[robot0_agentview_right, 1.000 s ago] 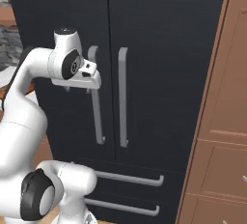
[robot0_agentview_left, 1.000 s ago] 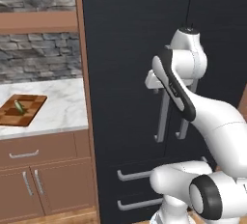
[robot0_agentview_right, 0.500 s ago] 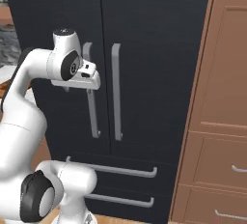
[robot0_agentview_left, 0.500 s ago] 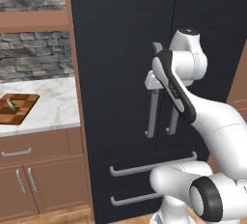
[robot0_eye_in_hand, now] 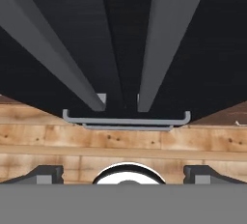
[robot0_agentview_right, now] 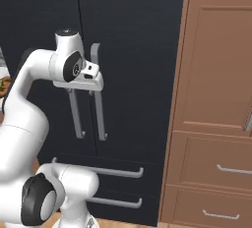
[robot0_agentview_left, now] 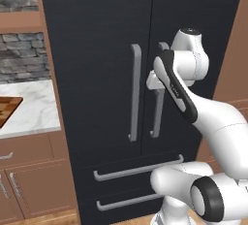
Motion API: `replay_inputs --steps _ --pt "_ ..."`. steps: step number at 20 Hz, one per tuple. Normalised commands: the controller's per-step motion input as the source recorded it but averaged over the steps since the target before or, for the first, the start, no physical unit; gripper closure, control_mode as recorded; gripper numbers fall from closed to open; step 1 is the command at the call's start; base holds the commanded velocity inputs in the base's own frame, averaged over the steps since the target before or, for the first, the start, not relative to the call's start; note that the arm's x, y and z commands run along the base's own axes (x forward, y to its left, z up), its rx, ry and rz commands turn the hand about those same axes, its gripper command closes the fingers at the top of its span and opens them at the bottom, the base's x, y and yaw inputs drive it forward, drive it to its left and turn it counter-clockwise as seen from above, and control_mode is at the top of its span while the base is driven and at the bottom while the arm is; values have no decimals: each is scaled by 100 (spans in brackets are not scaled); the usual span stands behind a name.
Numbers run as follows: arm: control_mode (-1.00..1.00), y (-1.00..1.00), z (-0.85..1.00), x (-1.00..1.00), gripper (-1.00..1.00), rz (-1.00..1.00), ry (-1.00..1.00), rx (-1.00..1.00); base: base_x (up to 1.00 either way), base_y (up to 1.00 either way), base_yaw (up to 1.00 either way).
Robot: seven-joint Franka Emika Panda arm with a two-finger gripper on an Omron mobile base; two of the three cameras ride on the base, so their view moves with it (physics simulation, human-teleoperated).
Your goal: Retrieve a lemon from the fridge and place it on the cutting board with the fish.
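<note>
The tall matte black double-door fridge (robot0_agentview_left: 111, 88) stands shut, its two long grey bar handles (robot0_agentview_left: 135, 93) upright side by side at the door seam. The white arm's two-finger gripper (robot0_eye_in_hand: 123, 174) hangs just before these handles with its jaws spread wide, grasping nothing. The checkered brown wooden cutting board (robot0_agentview_left: 7, 110) lies on the white marble counter (robot0_agentview_left: 36, 110) well to the fridge's left.

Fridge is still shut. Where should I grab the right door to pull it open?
Grip the right door's vertical bar handle near mid-height, coming straight at the fridge front. The bar stands off the door, so the open gripper can straddle it sideways.
</note>
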Motion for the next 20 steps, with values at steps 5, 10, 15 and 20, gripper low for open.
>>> replay_inputs --steps 5,10,15,20 --pt "100 0 0 0 -100 0 0 0 -12 -5 0" --pt "100 0 0 0 -100 0 0 0 -24 0 0" --pt "100 0 0 0 -100 0 0 0 -40 0 0" --pt "100 0 0 0 -100 0 0 0 -45 0 0"
